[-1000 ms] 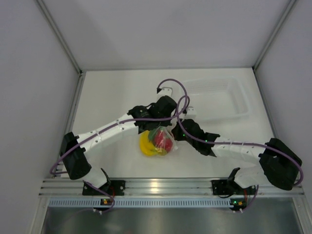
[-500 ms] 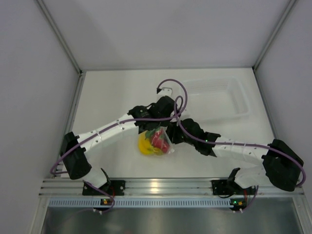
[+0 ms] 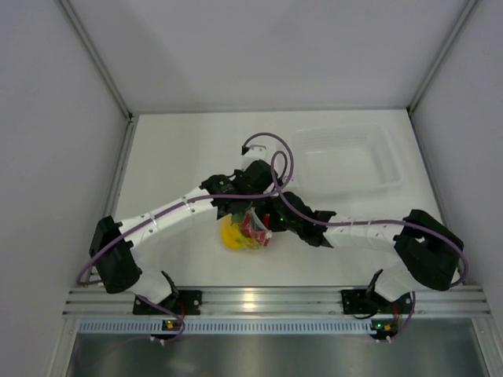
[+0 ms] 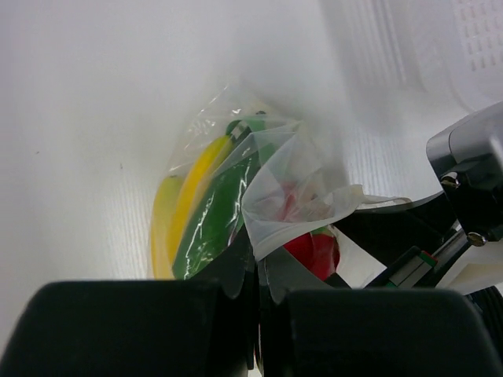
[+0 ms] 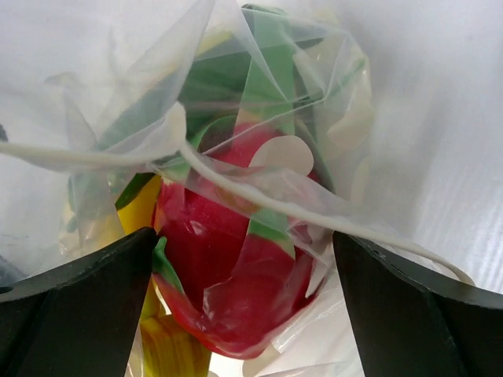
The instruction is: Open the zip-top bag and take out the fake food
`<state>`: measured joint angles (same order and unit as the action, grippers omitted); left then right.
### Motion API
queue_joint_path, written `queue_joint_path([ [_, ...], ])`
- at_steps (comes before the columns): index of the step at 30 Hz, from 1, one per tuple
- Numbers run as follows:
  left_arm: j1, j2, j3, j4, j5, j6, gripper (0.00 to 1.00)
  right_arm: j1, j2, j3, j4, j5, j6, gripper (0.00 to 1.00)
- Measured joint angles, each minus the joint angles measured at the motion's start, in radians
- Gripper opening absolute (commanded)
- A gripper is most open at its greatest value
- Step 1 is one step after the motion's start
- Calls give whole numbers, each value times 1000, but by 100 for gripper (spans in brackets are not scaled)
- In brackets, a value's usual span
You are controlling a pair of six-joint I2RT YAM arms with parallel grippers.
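Pinching a fold of the bag (image 4: 271, 184) with the left tool (image 4: 258, 271), clamped tight on the plastic, just below centre in the overhead view. Straddling it with the right tool (image 5: 244, 236), spread wide. Packed inside: banana (image 4: 174, 212), red fruit (image 5: 216, 267), green piece (image 4: 216, 224), over the worktop (image 3: 173, 157).

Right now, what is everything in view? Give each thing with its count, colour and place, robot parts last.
zip-top bag: 1, clear, near-centre of the table, between the grippers
banana bunch: 1, yellow, inside the bag
green piece: 1, green, inside the bag beside the bananas
strawberry-like fruit: 1, red with green top, inside the bag
plastic tray: 1, clear, far right of the table
table: 1, white, under everything
cables: 2, purple, along the arms
left gripper: 1, black, shut on the bag's edge
right gripper: 1, black, open, fingers either side of the bag
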<state>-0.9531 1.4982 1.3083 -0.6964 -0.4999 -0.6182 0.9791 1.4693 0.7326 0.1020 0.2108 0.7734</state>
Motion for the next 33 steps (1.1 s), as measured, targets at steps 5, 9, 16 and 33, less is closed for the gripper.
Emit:
queue_joint_path([
  [5, 7, -25, -19, -31, -46, 3, 0, 35, 91, 84, -26, 69, 50, 92],
  [9, 10, -42, -29, -31, -74, 7, 0, 48, 132, 128, -37, 118, 69, 90],
  [16, 8, -47, -34, -21, -55, 6, 0, 77, 86, 125, -87, 183, 60, 83],
  [33, 3, -82, -43, -21, -12, 10, 0, 118, -27, 112, -127, 191, -34, 69],
])
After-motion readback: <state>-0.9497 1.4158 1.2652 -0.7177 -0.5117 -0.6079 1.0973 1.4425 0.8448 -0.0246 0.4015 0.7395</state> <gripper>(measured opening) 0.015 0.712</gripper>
